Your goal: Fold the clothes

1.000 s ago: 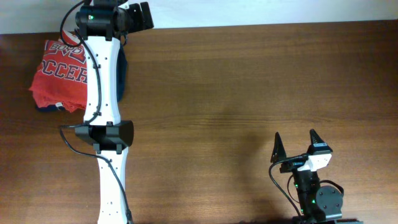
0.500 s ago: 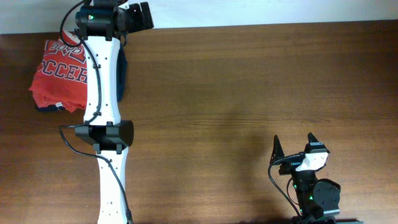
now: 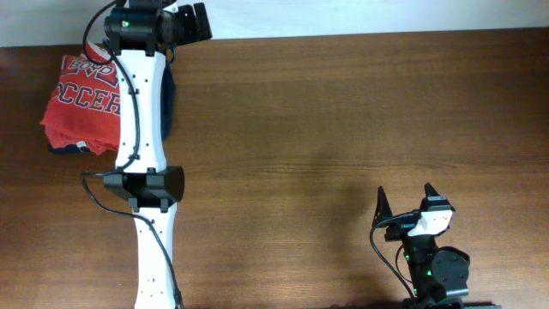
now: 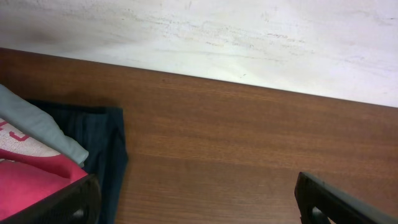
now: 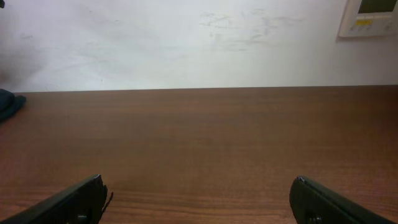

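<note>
**Both claws wide and empty, shirt lies at the far left corner**

The coral-red T-shirt (image 3: 81,107) lies bunched at the far left corner of the wooden table (image 3: 343,129), white block lettering facing up. It rests on a dark navy garment (image 3: 168,103), whose edge shows beside and under it. The left arm crosses over the pile's right side in the overhead view.

The left gripper (image 3: 199,21) hangs at the table's far edge, just right of the pile. Its jaws are spread wide with only bare wood between them.

The right gripper (image 3: 406,199) sits near the front right, well apart from the shirt. Its jaws are equally wide and hold nothing.
</note>
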`<state>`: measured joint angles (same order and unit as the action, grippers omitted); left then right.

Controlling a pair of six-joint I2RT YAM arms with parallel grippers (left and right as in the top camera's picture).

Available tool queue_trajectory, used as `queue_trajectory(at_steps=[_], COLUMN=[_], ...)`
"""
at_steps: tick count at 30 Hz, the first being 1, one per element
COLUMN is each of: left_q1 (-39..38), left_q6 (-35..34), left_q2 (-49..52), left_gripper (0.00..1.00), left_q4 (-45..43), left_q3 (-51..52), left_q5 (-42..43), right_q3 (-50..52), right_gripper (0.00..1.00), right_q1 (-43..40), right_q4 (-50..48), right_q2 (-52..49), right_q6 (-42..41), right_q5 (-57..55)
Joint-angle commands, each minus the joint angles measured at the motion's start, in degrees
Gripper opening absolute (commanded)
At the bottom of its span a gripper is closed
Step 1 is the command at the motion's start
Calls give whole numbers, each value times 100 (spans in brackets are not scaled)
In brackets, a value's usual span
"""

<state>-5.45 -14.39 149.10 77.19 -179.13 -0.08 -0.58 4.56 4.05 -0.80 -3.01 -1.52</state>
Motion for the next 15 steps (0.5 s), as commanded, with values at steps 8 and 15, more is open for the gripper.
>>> queue_trajectory(at_steps=[8,15], left_q1=[-2,-4], left_q6=[28,28], left_q2=[-98,-203], left_gripper=[99,99], left_q4=[4,297], left_q3=[-11,20], left_q5=[-63,-61], right_q3=[26,26], right_gripper=[99,99], right_q1=[26,24], right_q4=[46,48], right_q2=[59,59], right_q6=[-48,-48], right_q5=[-111,-111])
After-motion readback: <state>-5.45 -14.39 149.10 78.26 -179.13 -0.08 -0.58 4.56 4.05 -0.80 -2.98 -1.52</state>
